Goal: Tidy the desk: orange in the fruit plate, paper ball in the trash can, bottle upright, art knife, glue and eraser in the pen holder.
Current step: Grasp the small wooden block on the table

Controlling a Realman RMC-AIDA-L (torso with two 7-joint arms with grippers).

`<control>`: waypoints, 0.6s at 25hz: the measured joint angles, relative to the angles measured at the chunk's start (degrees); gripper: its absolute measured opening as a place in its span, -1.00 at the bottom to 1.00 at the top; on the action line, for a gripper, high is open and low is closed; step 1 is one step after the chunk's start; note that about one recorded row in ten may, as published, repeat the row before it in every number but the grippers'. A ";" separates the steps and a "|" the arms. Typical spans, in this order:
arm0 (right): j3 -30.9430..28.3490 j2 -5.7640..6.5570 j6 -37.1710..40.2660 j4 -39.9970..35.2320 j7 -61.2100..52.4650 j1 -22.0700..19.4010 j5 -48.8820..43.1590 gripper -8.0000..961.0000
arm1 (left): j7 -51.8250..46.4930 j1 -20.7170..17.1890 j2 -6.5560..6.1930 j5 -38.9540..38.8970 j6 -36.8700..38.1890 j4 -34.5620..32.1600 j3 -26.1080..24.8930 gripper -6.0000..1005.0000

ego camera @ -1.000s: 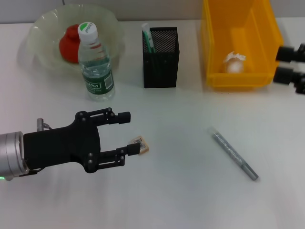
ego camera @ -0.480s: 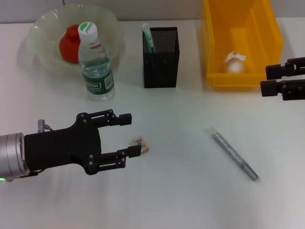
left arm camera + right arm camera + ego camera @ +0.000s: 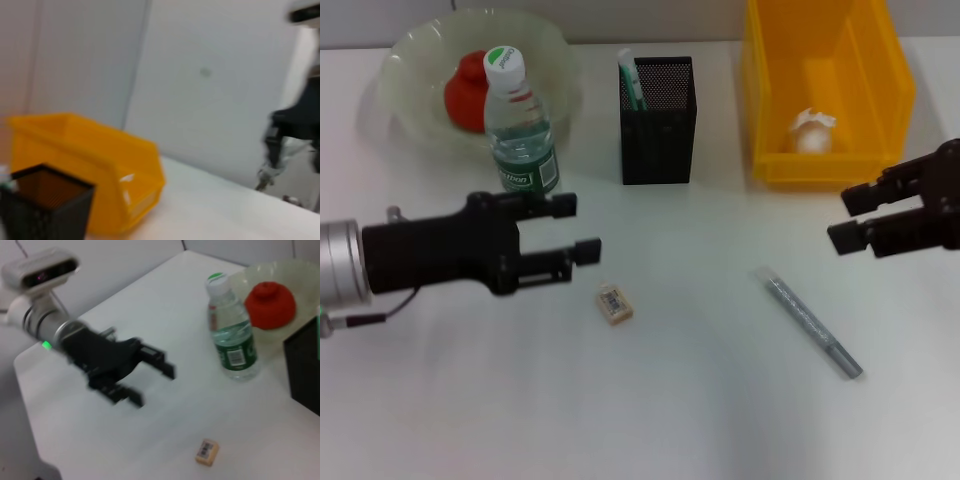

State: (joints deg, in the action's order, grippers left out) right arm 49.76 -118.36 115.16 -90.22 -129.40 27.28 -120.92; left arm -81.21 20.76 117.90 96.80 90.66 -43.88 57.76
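We see the left gripper [image 3: 582,228] hovering at 9 o'clock over the desk [image 3: 700,420], its fingers [image 3: 563,205] apart and empty. The eraser [image 3: 614,302] lies just below those fingertips, clear of them, its barcode label facing up. The right gripper [image 3: 844,219] reaches in at 3 o'clock, fingers apart, holding nothing. The glue [image 3: 813,322] lies diagonally toward 5 o'clock with open desk around it. At 11 o'clock the orange [image 3: 470,92] sits in the fruit plate [image 3: 415,60]; the bottle [image 3: 521,130] stands upright at the plate's near rim, its label print too small to read. The art knife [image 3: 631,80] stands in the pen holder [image 3: 658,121] at 12 o'clock. The paper ball [image 3: 811,130] rests in the trash can [image 3: 827,88] at 1 o'clock.
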 joint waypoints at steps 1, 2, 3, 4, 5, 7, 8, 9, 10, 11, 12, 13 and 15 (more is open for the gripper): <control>0.26 -0.38 -0.11 0.40 2.15 -0.43 0.13 0.16 | -2.38 0.41 -0.03 1.34 -0.87 -0.88 -0.08 0.27; 0.89 -1.12 -1.28 2.09 8.12 -2.25 1.68 0.16 | -3.61 1.05 0.04 2.79 -1.23 -1.22 -0.17 0.27; 0.89 -1.12 -1.28 2.09 8.12 -2.25 1.68 0.16 | -3.61 1.05 0.04 2.79 -1.23 -1.22 -0.17 0.27; 1.50 -1.27 -2.57 4.02 11.08 -3.61 3.43 0.16 | -3.16 1.19 0.19 2.95 -1.28 -1.14 -0.10 0.27; 2.13 -1.30 -4.01 6.59 14.47 -5.07 5.70 0.16 | -2.77 1.24 0.28 3.05 -1.36 -1.05 -0.05 0.27; 2.56 -1.01 -6.73 17.21 26.37 -8.37 12.49 0.16 | -1.33 0.96 0.51 3.46 -2.25 -0.73 0.24 0.27; 2.56 -1.01 -6.73 17.21 26.37 -8.37 12.49 0.16 | -1.33 0.96 0.51 3.46 -2.25 -0.73 0.24 0.27; 0.91 -0.93 -7.03 23.92 35.55 -9.90 15.17 0.16 | -1.26 0.95 0.53 4.20 -2.44 -0.74 0.30 0.27; 0.91 -0.93 -7.03 23.92 35.55 -9.90 15.17 0.16 | -1.30 1.01 0.54 4.84 -2.48 -0.73 0.33 0.27; -0.68 -0.93 -7.16 27.93 41.61 -10.57 16.03 0.16 | -1.45 1.12 0.54 5.45 -2.46 -0.74 0.33 0.27; -4.12 -0.92 -7.27 36.13 52.57 -11.24 16.64 0.16 | -1.78 1.31 0.48 6.00 -2.44 -0.75 0.34 0.27; -4.12 -0.92 -7.27 36.13 52.57 -11.24 16.64 0.16 | -1.78 1.31 0.48 6.00 -2.44 -0.75 0.34 0.27; -7.03 -0.78 -7.42 43.68 60.65 -11.09 16.51 0.16 | -1.89 1.33 0.46 6.08 -2.45 -0.91 0.33 0.27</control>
State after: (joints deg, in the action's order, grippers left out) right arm 42.73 -119.14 107.74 -46.54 -68.74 16.20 -104.40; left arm -83.09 22.09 118.36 102.89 88.21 -44.79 58.09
